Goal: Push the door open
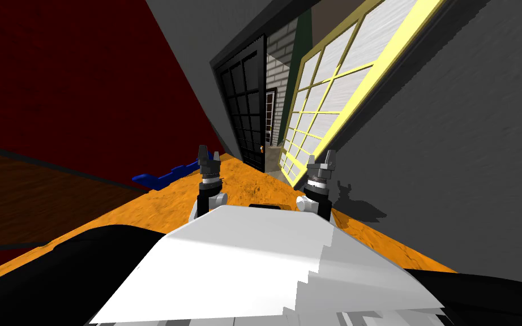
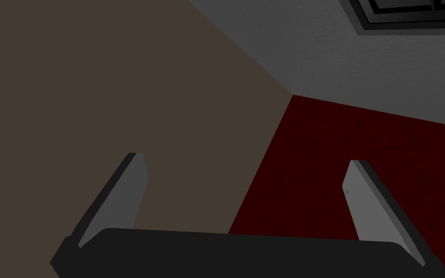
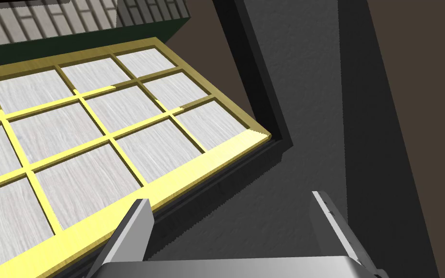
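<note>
**Fig. Approach to the door, jaws raised.** The yellow-framed door [image 1: 322, 96], glazed in white panes, is standing just ahead of me. Its leaf is angling away from the dark frame [image 3: 265, 96] set in the grey wall [image 1: 452, 141]. I cannot tell which edge is carrying the hinges.

My right jaws are hovering near the door's outer yellow stile, released and gripping nothing. My left jaws, further from the door, are likewise released and empty.

**Hazards, as I am judging them:**
- The right jaws are straddling the door's edge, one blade over the stile and the other over the wall beside it. Driving straight ahead would risk one blade meeting the leaf while the other is jamming against the frame.
- Spread thin blades could also catch on the door's yellow glazing bars and twist the wrist.
- Pushing close to the hinge side would be giving poor leverage and stalling the arm.
- The black-framed door [image 1: 245, 113] beyond the door may be limiting the swing.
- The blue object [image 1: 163, 176] on the orange floor [image 1: 243, 189] is lying well apart from the door and is looking harmless.
</note>
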`<state>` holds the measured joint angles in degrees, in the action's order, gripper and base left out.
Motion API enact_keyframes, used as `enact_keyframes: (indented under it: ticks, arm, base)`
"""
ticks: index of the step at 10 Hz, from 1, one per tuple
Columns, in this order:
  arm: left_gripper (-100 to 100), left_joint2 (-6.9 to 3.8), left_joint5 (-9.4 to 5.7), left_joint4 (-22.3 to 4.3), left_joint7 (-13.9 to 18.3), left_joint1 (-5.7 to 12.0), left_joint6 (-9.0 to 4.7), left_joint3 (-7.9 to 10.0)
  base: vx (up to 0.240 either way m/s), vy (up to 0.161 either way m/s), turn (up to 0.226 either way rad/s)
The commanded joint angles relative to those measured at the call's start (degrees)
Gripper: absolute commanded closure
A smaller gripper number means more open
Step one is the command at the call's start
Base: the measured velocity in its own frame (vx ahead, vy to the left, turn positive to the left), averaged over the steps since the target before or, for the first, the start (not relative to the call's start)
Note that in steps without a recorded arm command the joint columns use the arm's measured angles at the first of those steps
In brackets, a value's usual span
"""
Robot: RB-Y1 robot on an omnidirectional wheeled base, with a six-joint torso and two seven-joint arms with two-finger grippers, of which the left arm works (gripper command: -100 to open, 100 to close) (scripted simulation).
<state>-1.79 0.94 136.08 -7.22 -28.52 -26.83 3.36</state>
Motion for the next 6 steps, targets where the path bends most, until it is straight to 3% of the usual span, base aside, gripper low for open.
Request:
enact_keyframes:
  ticks: [1, 6]
  arm:
    - [-100, -0.55, 0.07, -2.19, -1.65, 0.45, -0.65, -0.17]
    - [-100, -1.69, 0.24, -7.34, -5.52, 1.51, -2.19, -0.56]
  base:
    - [0.073, -0.007, -0.081]
    - [0.101, 0.011, -0.056]
